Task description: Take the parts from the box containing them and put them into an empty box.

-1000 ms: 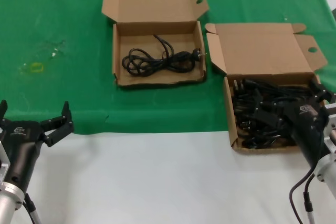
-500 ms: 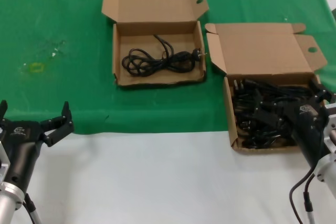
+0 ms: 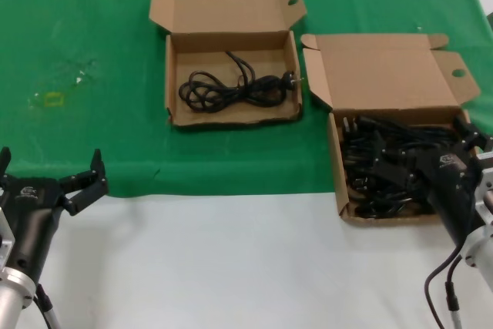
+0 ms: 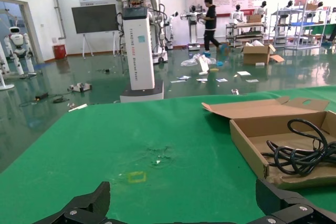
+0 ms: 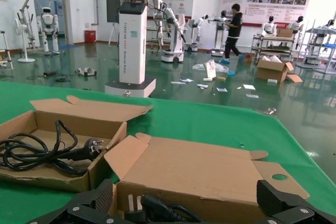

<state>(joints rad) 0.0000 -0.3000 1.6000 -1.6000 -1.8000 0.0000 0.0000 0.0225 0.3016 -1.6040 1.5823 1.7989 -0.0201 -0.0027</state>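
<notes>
At the lower left of the head view the left gripper (image 3: 52, 177) waits at the white table edge, fingers spread and empty; at lower right the right gripper (image 3: 461, 152) hangs over the larger box (image 3: 385, 75) — jaws apart above tangled cords (image 3: 385, 167). Farther back, upper centre, the smaller box (image 3: 231, 44) holds one cord (image 3: 231, 88). The risk: looped cords snagging, several lifting together — or dragging the box.

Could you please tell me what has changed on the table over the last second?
Nothing visibly changed. The right claw stays over the larger box of cords, the left claw waits open near the table's front edge, and one cord still lies in the smaller box.
</notes>
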